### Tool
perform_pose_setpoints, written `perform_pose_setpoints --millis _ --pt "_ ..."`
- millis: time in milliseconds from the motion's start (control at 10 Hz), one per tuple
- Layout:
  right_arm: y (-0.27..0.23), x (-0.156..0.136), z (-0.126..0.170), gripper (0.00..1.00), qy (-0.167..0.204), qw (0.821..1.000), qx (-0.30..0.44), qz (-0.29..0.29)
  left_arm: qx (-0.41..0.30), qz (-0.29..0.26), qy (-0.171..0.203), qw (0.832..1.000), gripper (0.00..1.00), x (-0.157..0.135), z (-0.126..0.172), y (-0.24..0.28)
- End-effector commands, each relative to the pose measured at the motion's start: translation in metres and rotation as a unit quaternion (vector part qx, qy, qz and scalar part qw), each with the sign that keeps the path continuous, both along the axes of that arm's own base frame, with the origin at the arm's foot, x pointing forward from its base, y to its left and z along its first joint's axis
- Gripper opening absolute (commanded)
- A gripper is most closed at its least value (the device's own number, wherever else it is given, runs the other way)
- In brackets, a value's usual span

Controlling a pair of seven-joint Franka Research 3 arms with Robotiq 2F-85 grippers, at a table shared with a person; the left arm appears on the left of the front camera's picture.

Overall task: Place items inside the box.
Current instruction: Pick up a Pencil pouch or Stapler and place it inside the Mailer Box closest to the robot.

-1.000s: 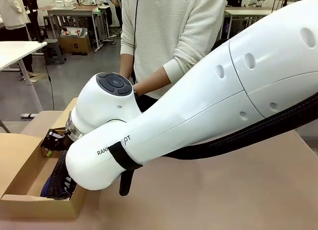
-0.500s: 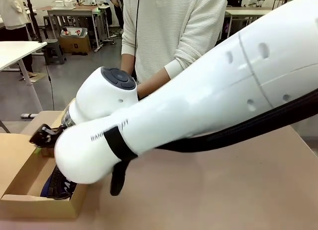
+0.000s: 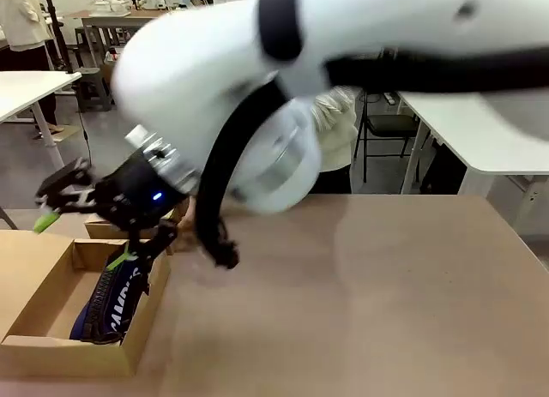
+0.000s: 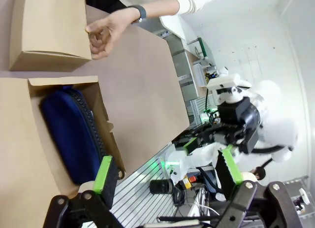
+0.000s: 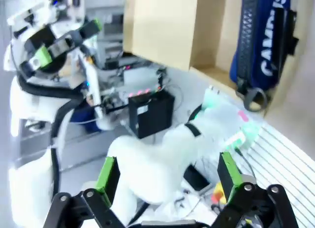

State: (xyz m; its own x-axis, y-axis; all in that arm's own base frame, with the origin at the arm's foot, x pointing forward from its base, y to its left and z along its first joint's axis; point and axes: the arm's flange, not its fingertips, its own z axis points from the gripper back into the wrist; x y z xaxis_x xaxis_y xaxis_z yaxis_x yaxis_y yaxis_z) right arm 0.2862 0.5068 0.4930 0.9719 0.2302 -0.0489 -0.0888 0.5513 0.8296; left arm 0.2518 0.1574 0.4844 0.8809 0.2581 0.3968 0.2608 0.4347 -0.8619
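The open cardboard box (image 3: 60, 356) sits at the table's near left corner. Inside it lies a navy zip pouch (image 3: 116, 301) lettered "CAMPUS". My right arm reaches across the table, and its gripper (image 3: 84, 236) moves open well above the box with nothing between its fingers. In the right wrist view the open gripper (image 5: 167, 174) looks past the pouch (image 5: 268, 36) and a box wall (image 5: 162, 26). The left gripper (image 4: 165, 171) is open and empty, beside the box (image 4: 54, 31) and the pouch (image 4: 74, 134). A person's hand (image 4: 106, 33) holds a box flap.
Bare brown tabletop (image 3: 386, 311) stretches to the right of the box. The right arm's white links (image 3: 283, 88) hang over the table's middle. White tables and a chair (image 3: 386, 127) stand behind the table.
The right arm has swung up and back from low over the box. Its gripper has lifted clear of the box, and the navy pouch now shows lying inside.
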Motion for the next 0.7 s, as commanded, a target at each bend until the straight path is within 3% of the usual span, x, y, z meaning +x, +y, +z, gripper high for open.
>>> perform_pose_setpoints --millis 0,100,200,400,500,600 --pt "-0.149 -0.015 -0.012 1.00 0.037 0.999 -0.006 -0.023 -0.005 0.003 -0.005 1.000 1.00 0.000 0.001 -0.001" --pt "-0.163 -0.022 -0.013 1.00 0.028 0.996 -0.019 -0.087 -0.005 0.003 -0.005 1.000 1.00 0.000 0.001 -0.001" --pt "-0.048 0.013 0.004 1.00 0.024 0.999 0.024 -0.007 -0.005 0.003 -0.005 1.000 1.00 0.000 0.001 -0.001" --pt "-0.048 0.013 0.004 1.00 0.024 0.999 0.024 -0.007 -0.005 0.003 -0.005 1.000 1.00 0.000 0.001 -0.001" --pt "-0.098 0.006 0.007 1.00 0.033 0.999 0.030 -0.029 -0.005 0.003 -0.005 1.000 1.00 0.000 0.001 -0.001" --pt "-0.126 0.017 0.014 1.00 0.054 0.994 0.082 -0.048 -0.005 0.003 -0.005 1.000 1.00 0.000 0.001 -0.001"
